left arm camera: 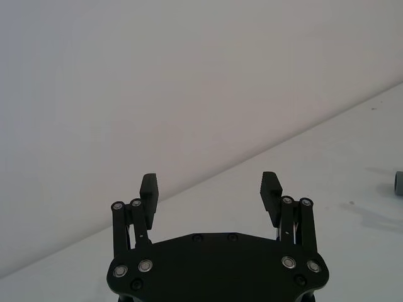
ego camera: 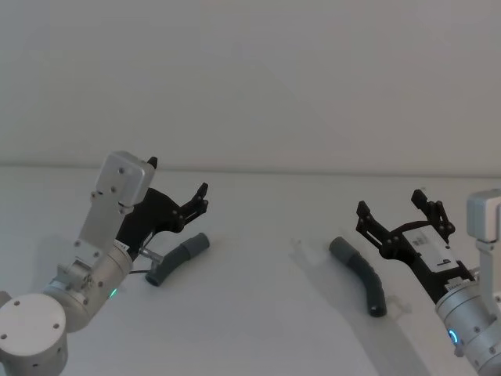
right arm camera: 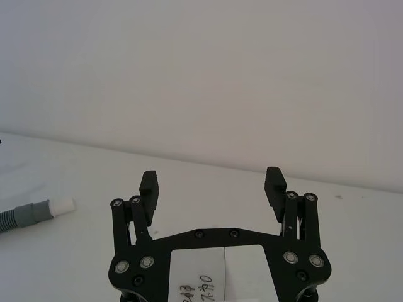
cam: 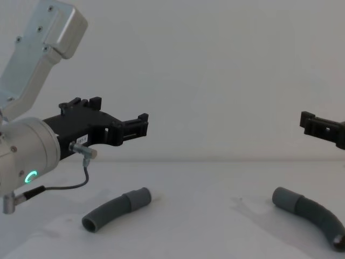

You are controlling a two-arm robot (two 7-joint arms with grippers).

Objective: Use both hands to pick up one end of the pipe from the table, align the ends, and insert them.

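Evidently nothing was grasped yet: the left gripper (ego camera: pixel 178 176) hung spread wide just above the left hose piece (ego camera: pixel 178 258), and the right gripper (ego camera: pixel 391 202) gaped empty just beside the right hose piece (ego camera: pixel 362 274). Both pieces lay well apart on the table (ego camera: pixel 266 321), below the grippers. Lifting, aligning and mating all looked left to do.

Head camera looks down, chest across, sharing table (ego camera: pixel 258 329).

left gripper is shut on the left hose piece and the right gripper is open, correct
Not quite: the left gripper is open too and holds nothing, as the left wrist view shows. The left hose piece lies free on the table. The right gripper is open, as you said.
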